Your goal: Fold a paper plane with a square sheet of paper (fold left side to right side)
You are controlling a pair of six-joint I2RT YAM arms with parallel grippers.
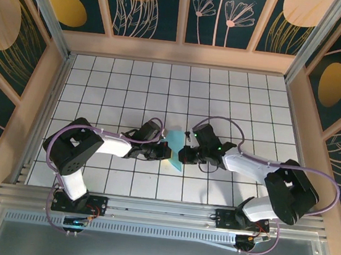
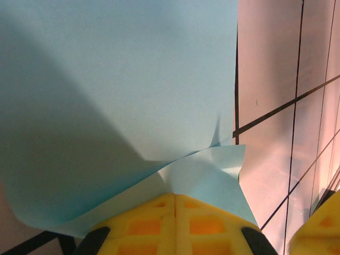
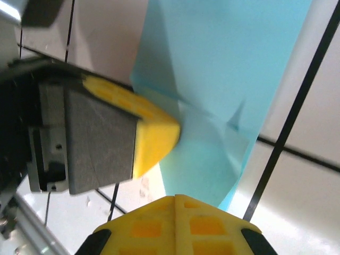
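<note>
Table (image 1: 102, 75): flat white top with a thin black grid of square tiles, glossy enough to catch light in the wrist views. Walls (image 1: 148, 6): dark teal panels with cream leaf outlines and ochre ovals, framed in pale wood. Aluminium rail (image 1: 160, 210) runs along the near edge and the arm bases are bolted to it.

Arms: the left arm (image 1: 87, 148) and right arm (image 1: 264, 176) have white shells, black joints and lilac cables (image 1: 221, 122). Both are bent inward and meet at mid-table.

Paper (image 1: 175, 142): thin, matte, light teal, raised off the table between the two wrists, seen from above as a narrow slanted strip, already creased. Left wrist view: a broad smooth layer (image 2: 117, 79) with a smaller triangular flap (image 2: 207, 175) folded over it, plus a small raised kink at the edge. Right wrist view: the strip (image 3: 223, 58) runs away from the camera across a grid line, with a wrinkle near its middle.

Left pincer (image 1: 163, 153): yellow waffle-moulded pads on grey blocks, closed pad to pad (image 2: 175, 212), tips on the flap's near corner. From the right wrist its rounded yellow tip (image 3: 154, 133) sits against the paper's left edge.

Right pincer (image 1: 186, 155): same yellow pads, also closed together (image 3: 175, 212), tips at the strip's near end. I can't tell whether either one actually has paper nipped between its pads.
</note>
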